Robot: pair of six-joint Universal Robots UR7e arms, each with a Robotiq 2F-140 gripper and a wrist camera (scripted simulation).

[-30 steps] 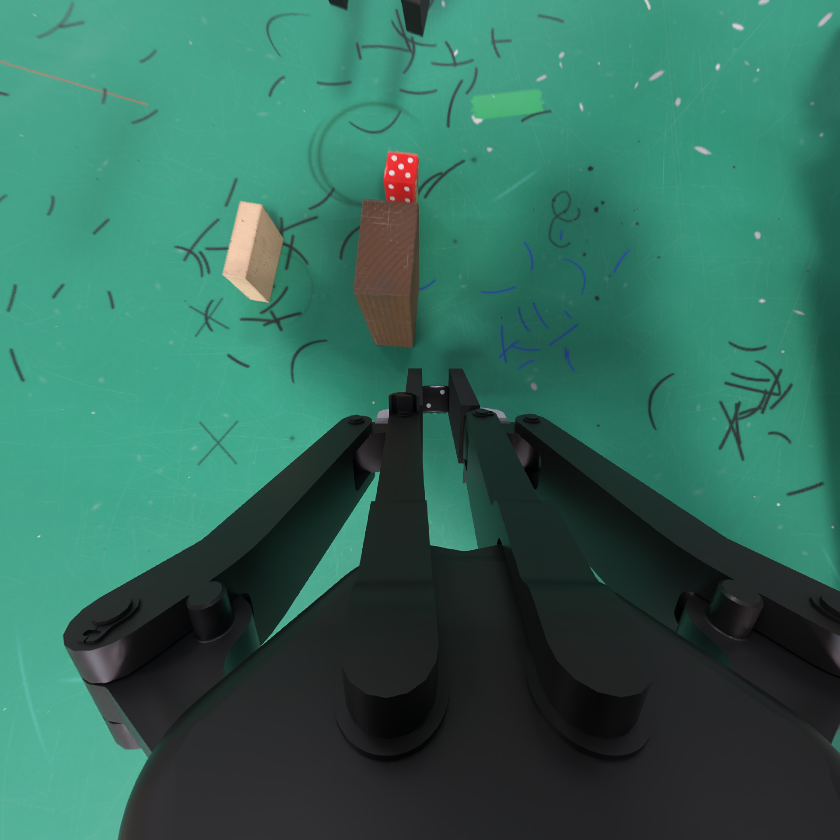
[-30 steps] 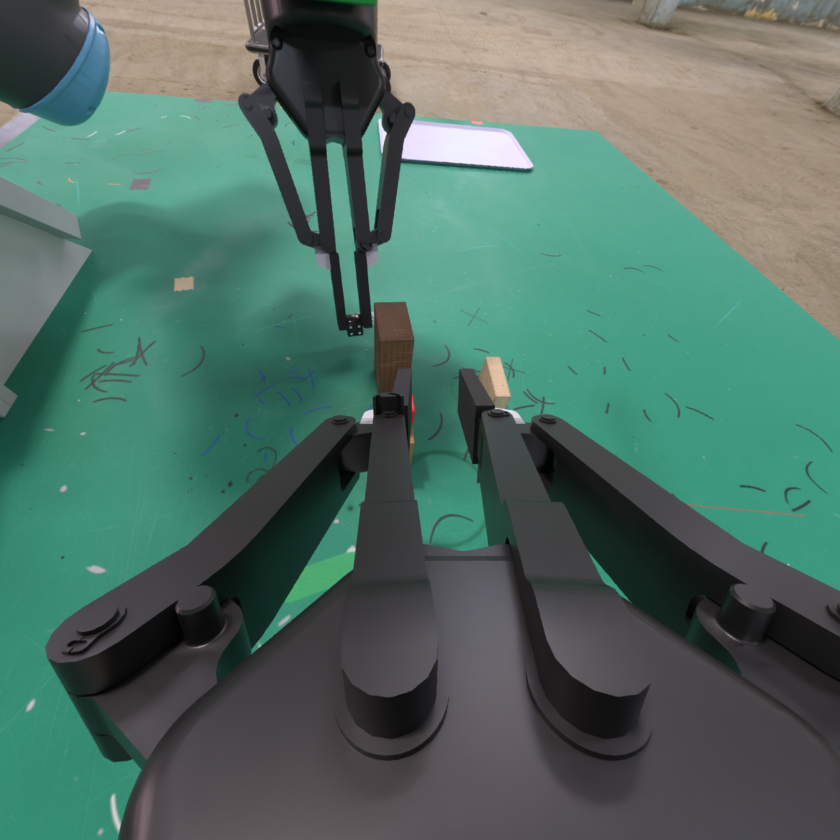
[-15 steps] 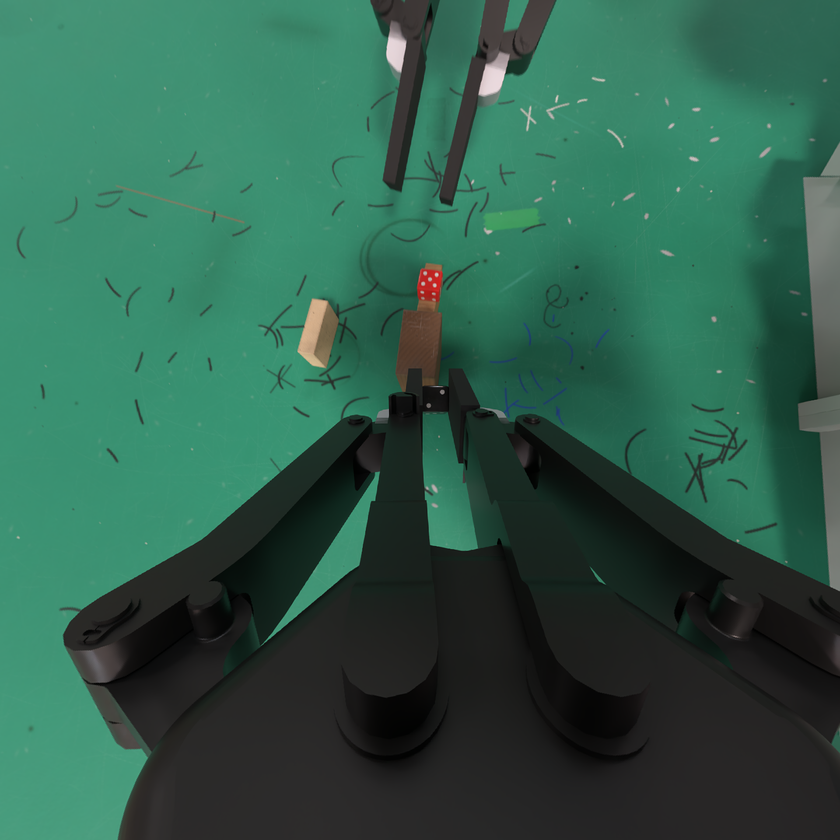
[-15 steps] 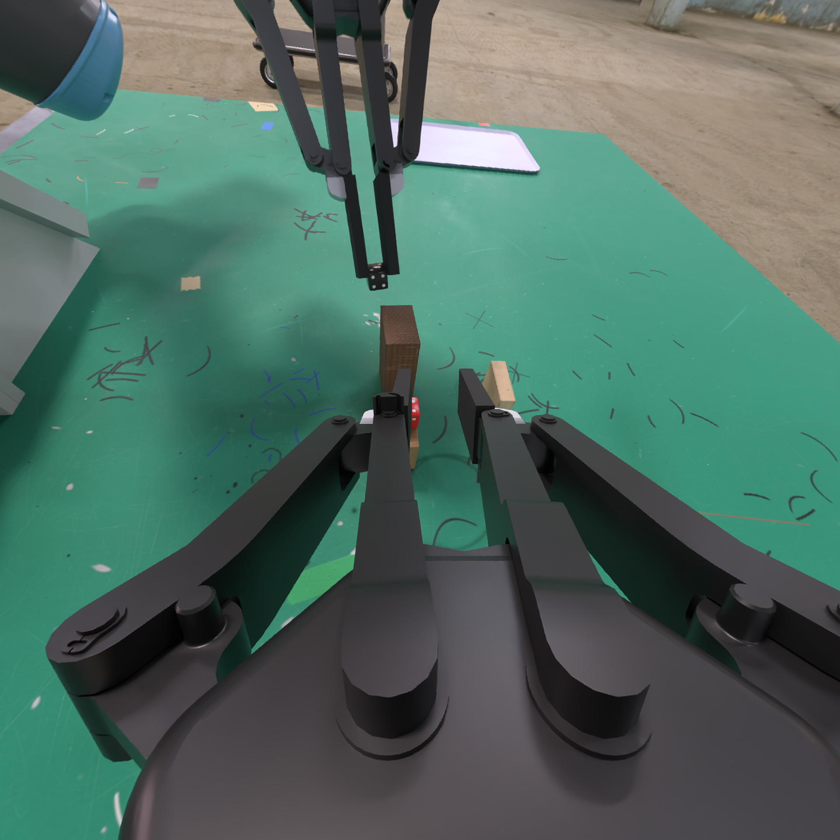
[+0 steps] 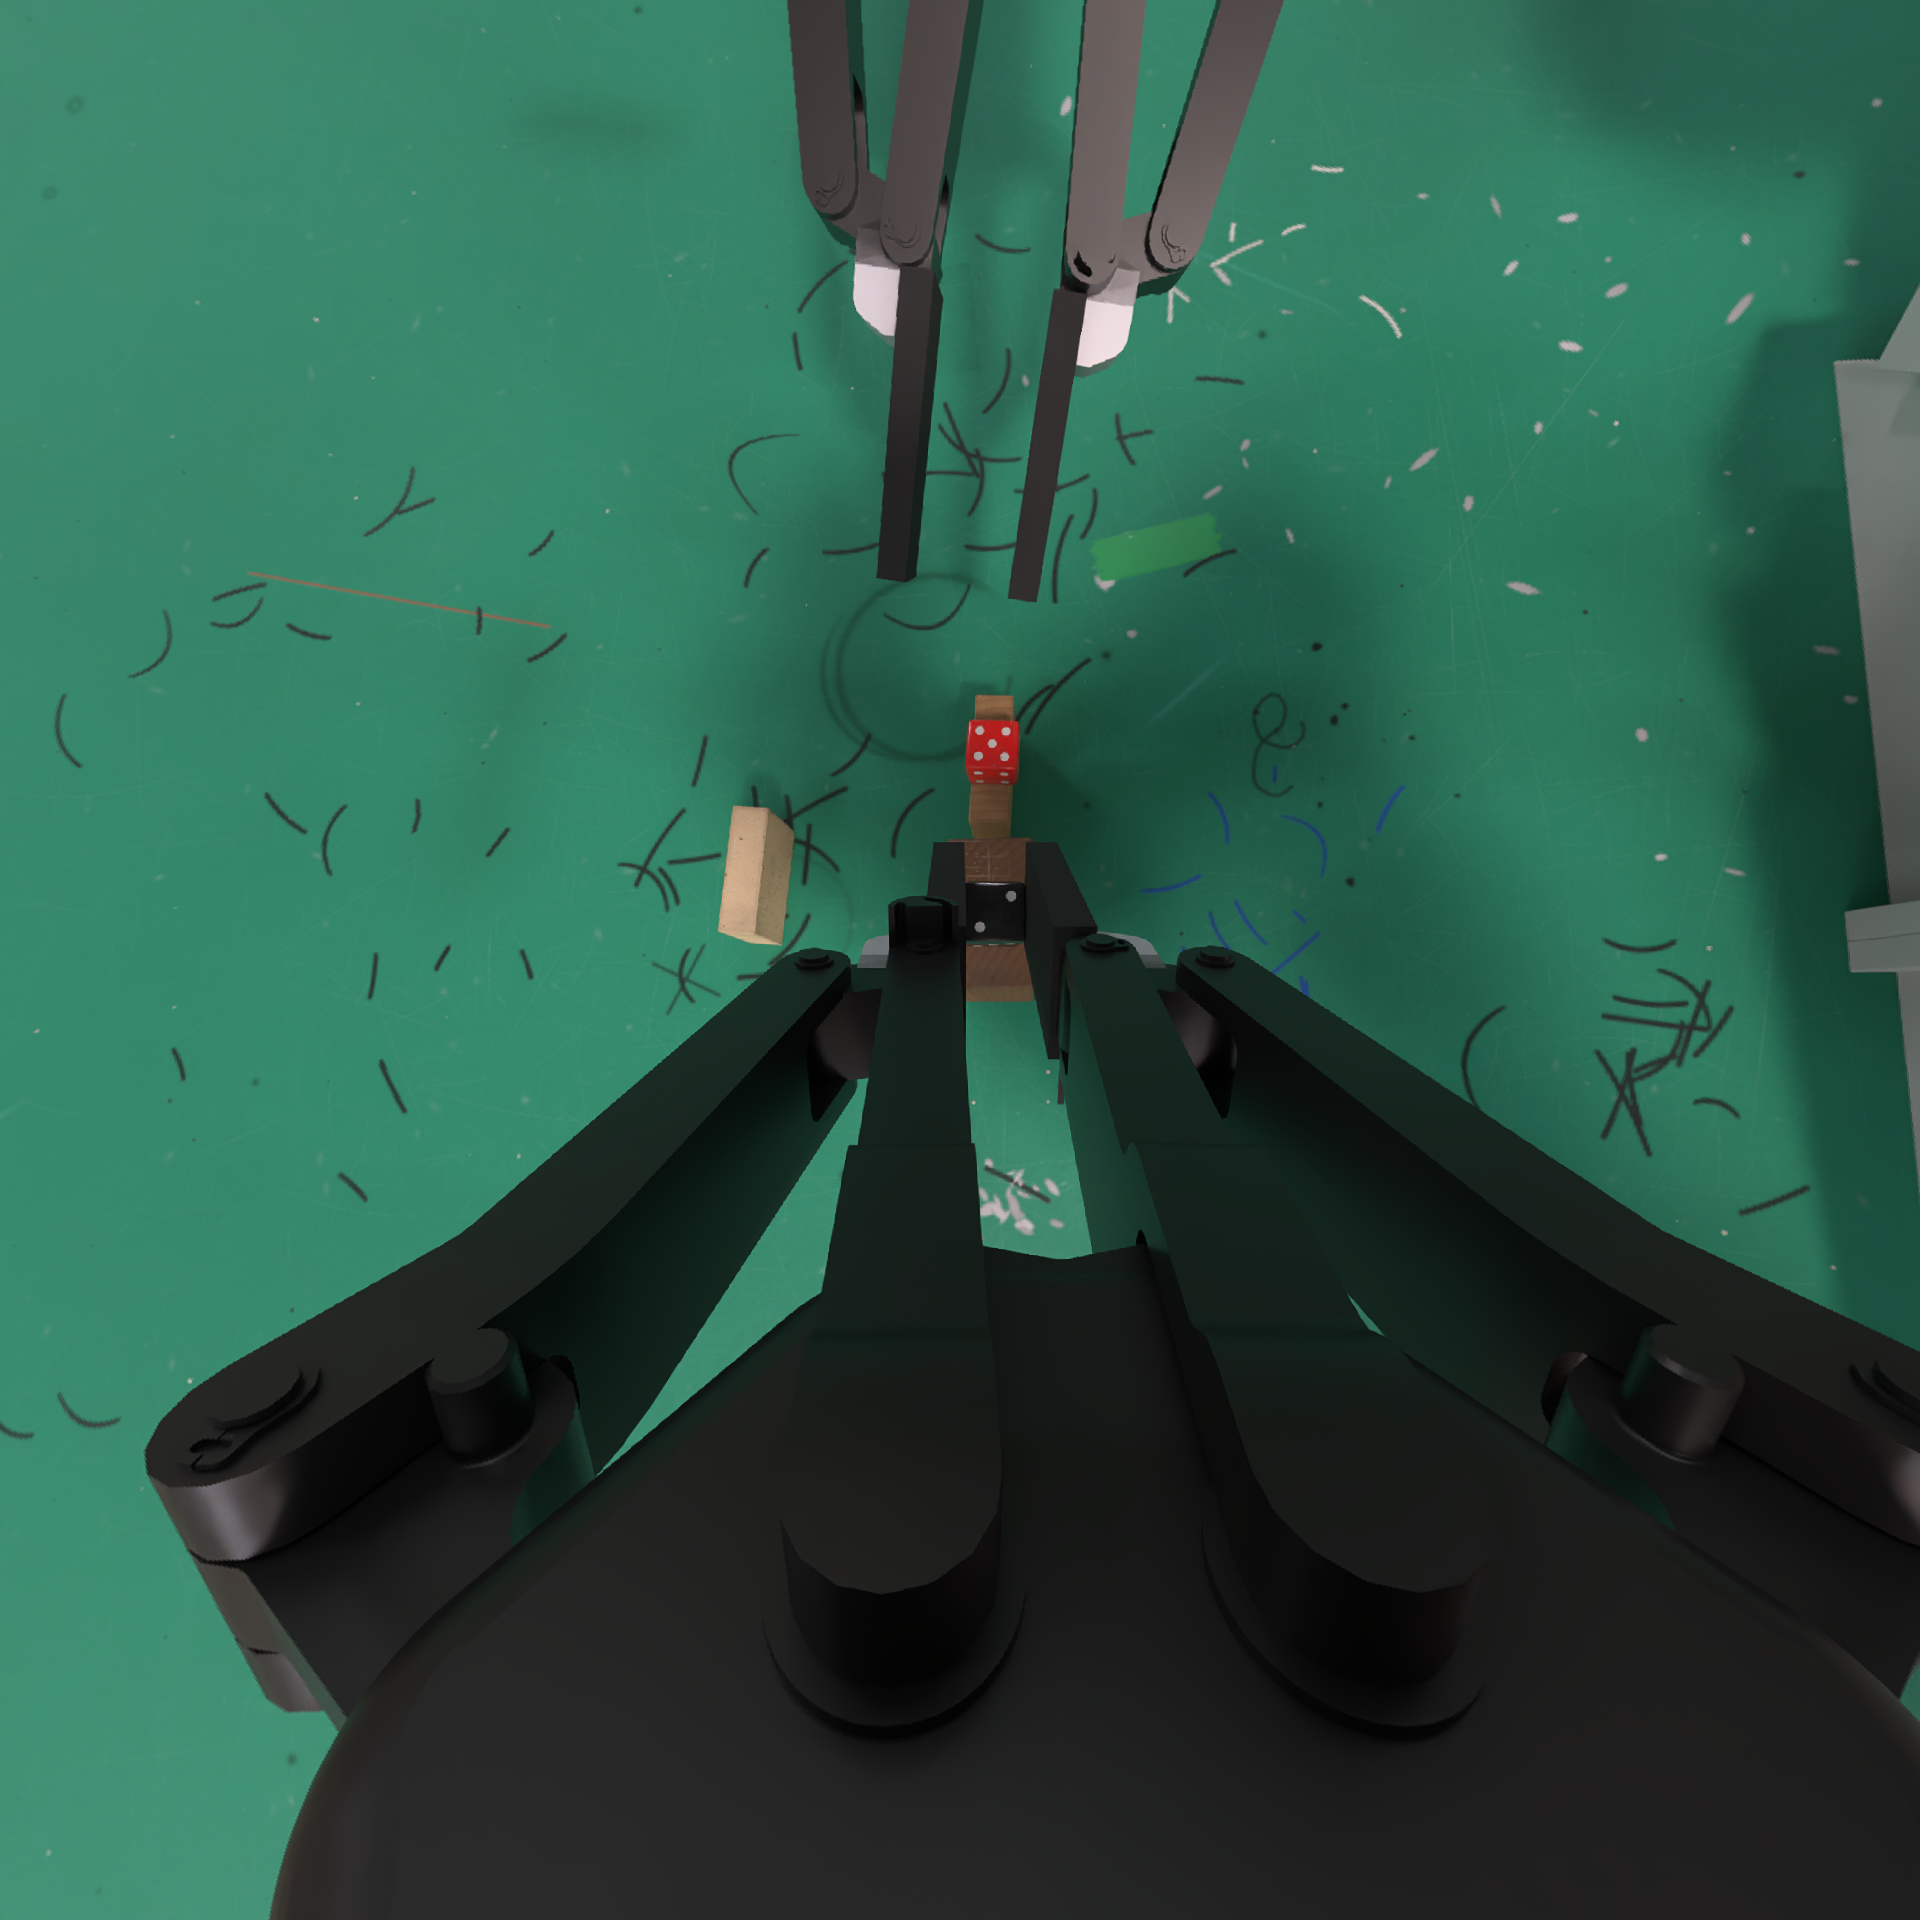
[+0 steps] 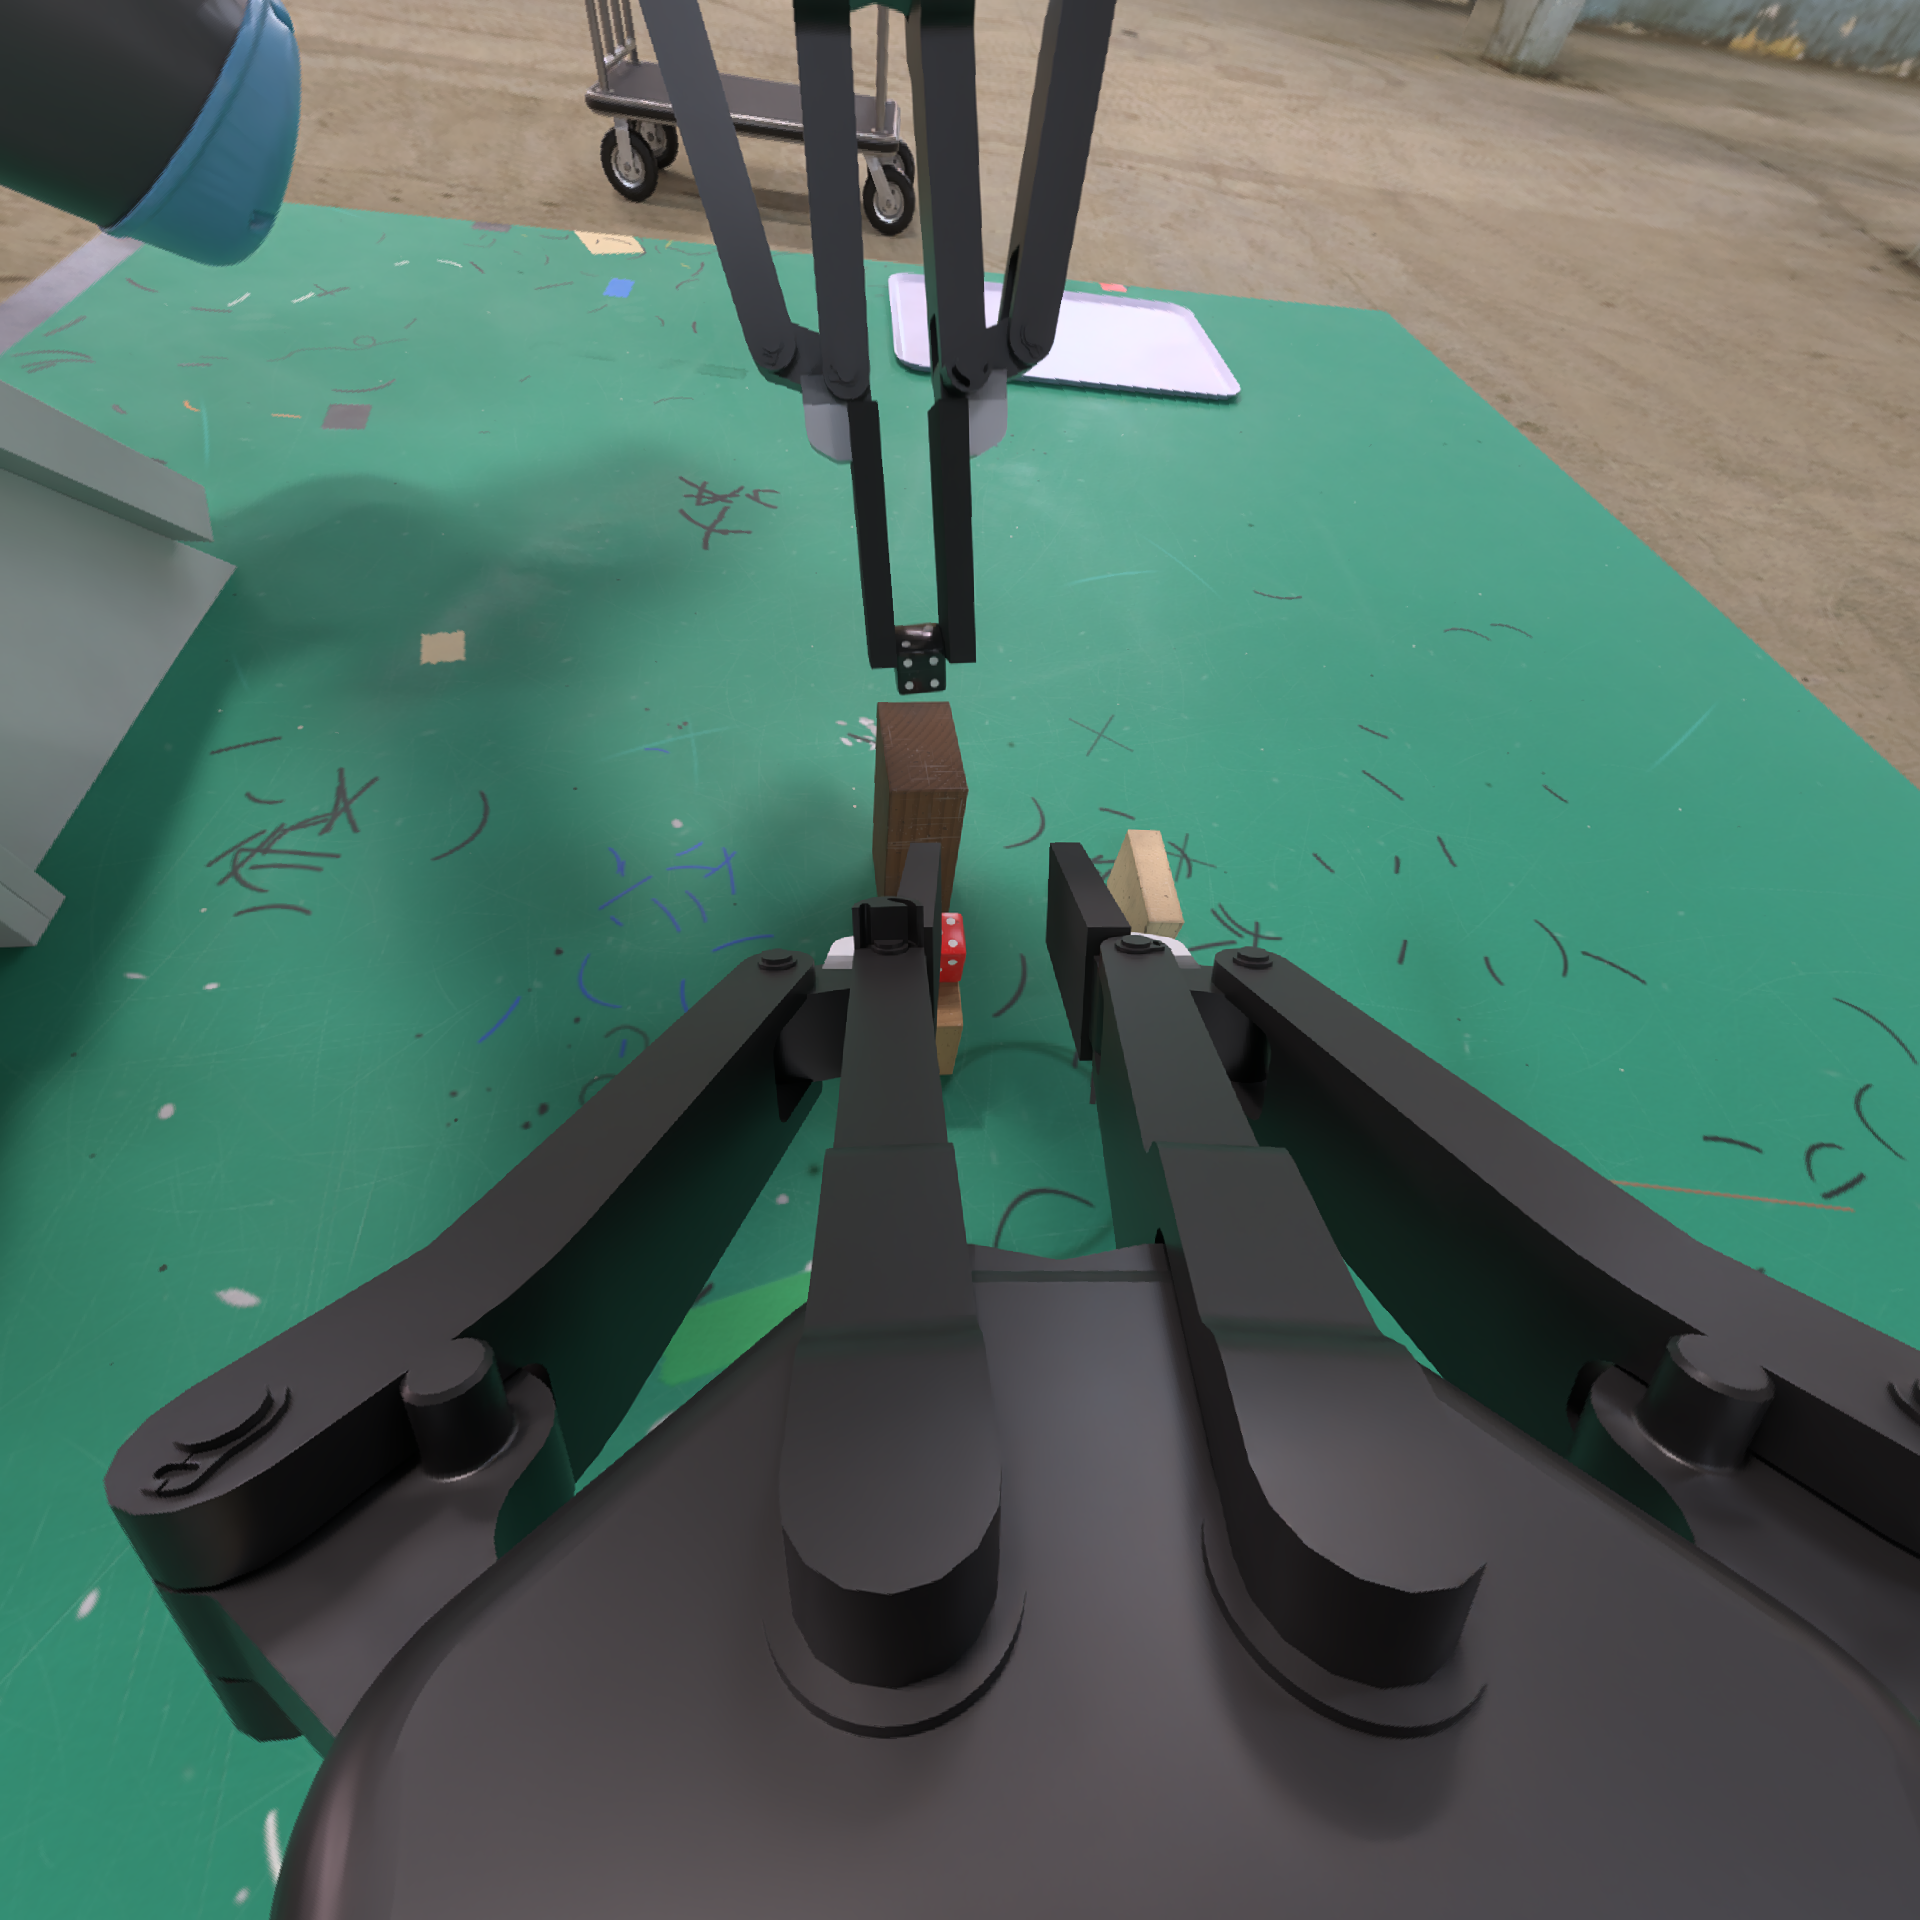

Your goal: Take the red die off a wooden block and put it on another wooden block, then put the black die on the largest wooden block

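My left gripper (image 5: 994, 894) is shut on the black die (image 5: 992, 907) and holds it just above the top of the tall dark brown block (image 5: 1000, 977). The right wrist view shows the die (image 6: 920, 665) hanging a little above that block (image 6: 920, 790). The red die (image 5: 992, 750) sits on a small tan block (image 5: 990, 812) beyond it. My right gripper (image 6: 997, 899) is open and empty, with the red die (image 6: 953, 943) close by its left finger. A pale block (image 5: 755, 875) lies apart, to one side.
A grey box (image 6: 83, 623) stands at the table's side and also shows in the left wrist view (image 5: 1881, 665). A white tray (image 6: 1070, 338) lies at the far end of the green table (image 6: 1455, 623). A wheeled cart (image 6: 748, 114) stands on the floor beyond.
My left gripper has risen with the black die and moved over the dark brown block. The right gripper has stayed open in place.
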